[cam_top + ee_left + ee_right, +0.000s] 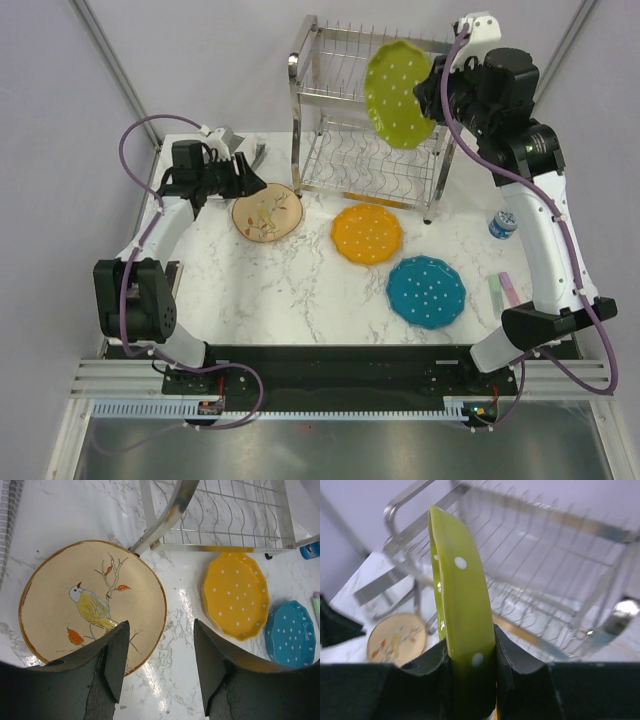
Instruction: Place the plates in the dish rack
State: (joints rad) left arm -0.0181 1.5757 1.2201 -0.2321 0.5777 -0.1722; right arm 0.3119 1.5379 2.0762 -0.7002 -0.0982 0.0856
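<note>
From above, the green plate (400,95) hides part of the rack's (325,95) upper tier, and we cannot tell whether it touches the wires. At the right wrist we see it only edge-on, upright and white-dotted, with the rack blurred behind. The right gripper (470,652) is clamped on its rim. The left gripper (160,630) hangs wide apart and empty over the tan plate (92,605), its fingers covering part of the rim; a bird on a twig is painted there. The orange plate (367,233) and teal plate (427,291) lie flat on the table (300,290) before the rack.
</note>
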